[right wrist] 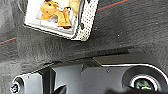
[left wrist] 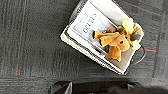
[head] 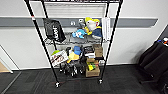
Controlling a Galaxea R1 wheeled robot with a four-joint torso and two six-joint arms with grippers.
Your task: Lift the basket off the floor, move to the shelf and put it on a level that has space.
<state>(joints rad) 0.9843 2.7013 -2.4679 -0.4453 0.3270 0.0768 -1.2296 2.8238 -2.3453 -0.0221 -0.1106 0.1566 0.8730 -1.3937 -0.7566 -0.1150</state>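
The basket (left wrist: 87, 53) stands on the floor (left wrist: 32, 50), cream woven with a white lining. An orange plush toy (left wrist: 115, 42), a yellow-green item (left wrist: 128, 23) and a printed booklet (left wrist: 90, 22) lie in it. The right wrist view shows one woven corner of the basket (right wrist: 86, 22) just beyond my grey base (right wrist: 100, 75). Dark parts of my left gripper (left wrist: 92, 88) hang above the carpet beside the basket, apart from it. Straight ahead, the shelf (head: 40, 35) stands against a white wall. Its middle level (head: 70, 42) holds plush toys and a black bag, and the lower ones are crowded.
A black chair (head: 155, 62) stands right of the shelf. A strip of wooden flooring (head: 3, 67) shows at the far left. The basket's dark handle (left wrist: 142, 55) loops out over the carpet. Open carpet (head: 125, 80) lies before the shelf.
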